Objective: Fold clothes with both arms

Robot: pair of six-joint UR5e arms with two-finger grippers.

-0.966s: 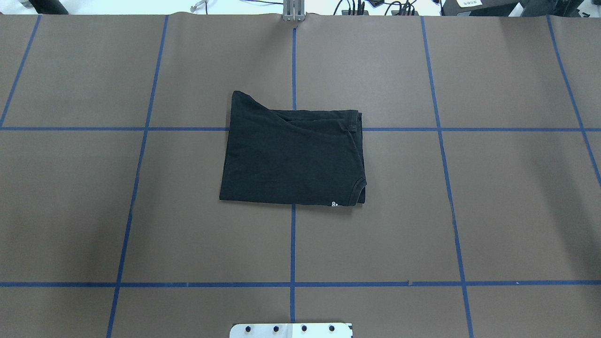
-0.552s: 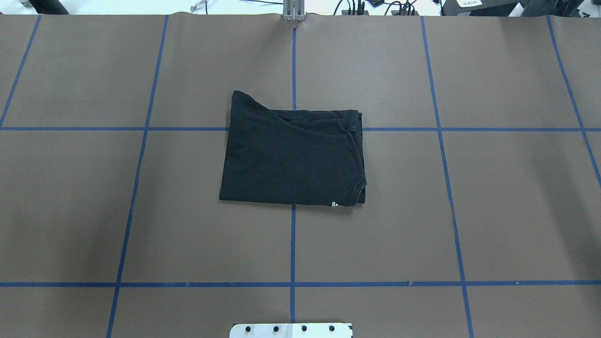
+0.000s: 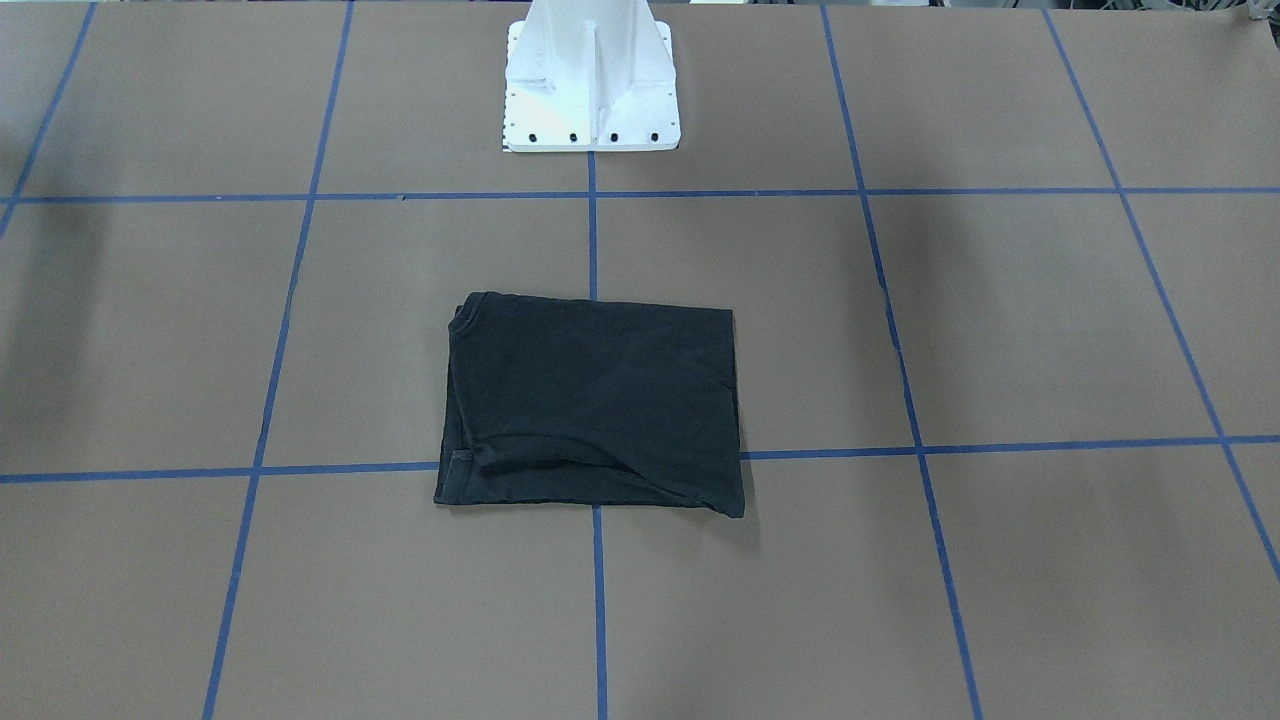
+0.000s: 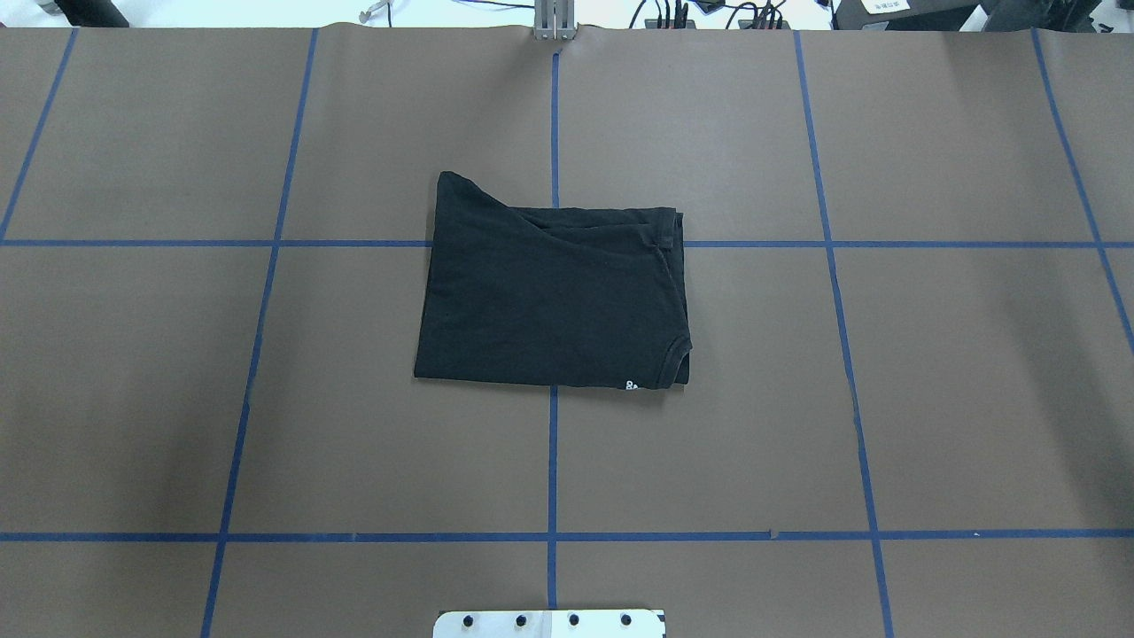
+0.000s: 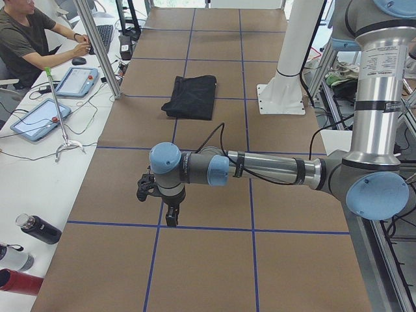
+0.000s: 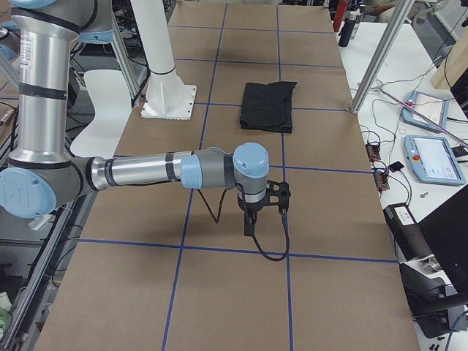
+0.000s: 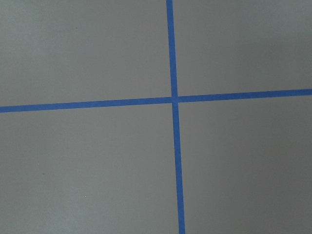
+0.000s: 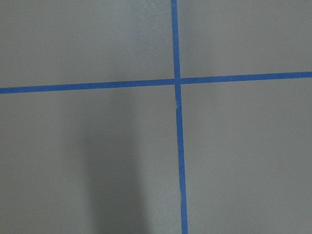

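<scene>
Now, our big brown table (image 4: 886,399) looks just as it did a second ago. Nothing on it has moved. The shirt (image 4: 554,297) lies in the very same spot with the same folds.

We see the left arm (image 5: 273,170) only from the side. It reaches out flat over its end of the table. The left claw (image 5: 168,211) points down at the brown top, well apart from the shirt. We cannot tell how far open it is.

The right arm (image 6: 139,172) does the same at the other end. The right claw (image 6: 251,223) points down too, also well apart from the shirt. We cannot tell how wide it is either. The small cameras on both wrists show us only brown table and a cross of blue lines.

The shirt sits in the middle of the table, folded into a black block with the plain side up. It lies flat, right on a cross of the blue lines (image 4: 552,461). From above, its collar (image 4: 678,347) is at the near right corner. A tiny white mark (image 4: 632,385) peeks out on the near edge.

The white base (image 3: 592,75) stands at the robot's edge of the table. Beside the table, a person (image 5: 26,36) sits at a white desk with two tablets (image 5: 36,120) and some bottles (image 5: 39,229).
</scene>
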